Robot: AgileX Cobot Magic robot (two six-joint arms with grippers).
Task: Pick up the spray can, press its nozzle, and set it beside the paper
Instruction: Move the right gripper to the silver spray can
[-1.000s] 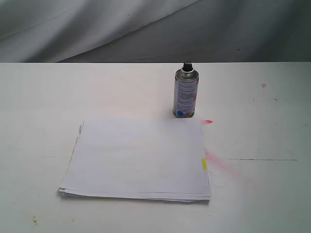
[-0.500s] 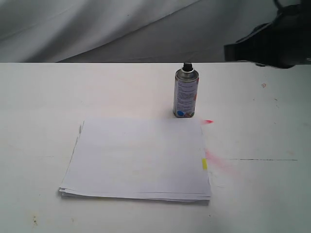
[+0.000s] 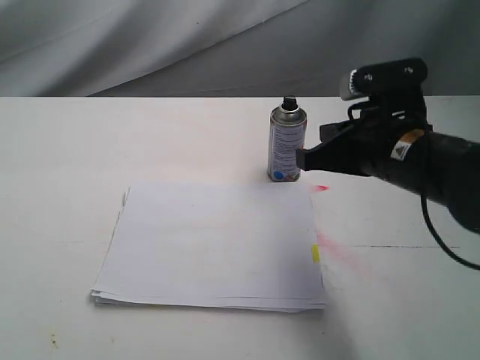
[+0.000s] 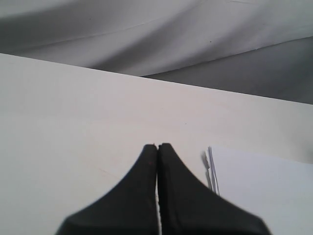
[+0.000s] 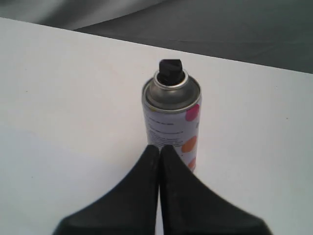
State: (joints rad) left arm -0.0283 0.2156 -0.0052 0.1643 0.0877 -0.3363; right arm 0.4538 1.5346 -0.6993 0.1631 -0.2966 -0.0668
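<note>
**Exterior view:** The spray can (image 3: 288, 150) stands upright on the white table (image 3: 67, 150), just beyond the paper's (image 3: 214, 244) far right corner. The black nozzle (image 3: 289, 102) sits on top. The right gripper (image 3: 302, 159) reaches in from the right, with its tip just beside the can's lower body; contact cannot be determined. A pink stain (image 3: 341, 253) lies beside the paper's yellow tab (image 3: 316, 253).

**Left wrist view:** The left gripper (image 4: 157, 147) hangs over bare table near a paper corner, jaws pressed together, empty.

**Right wrist view:** The right gripper's jaws are pressed together, empty, with the tips in front of the can's label.
</note>
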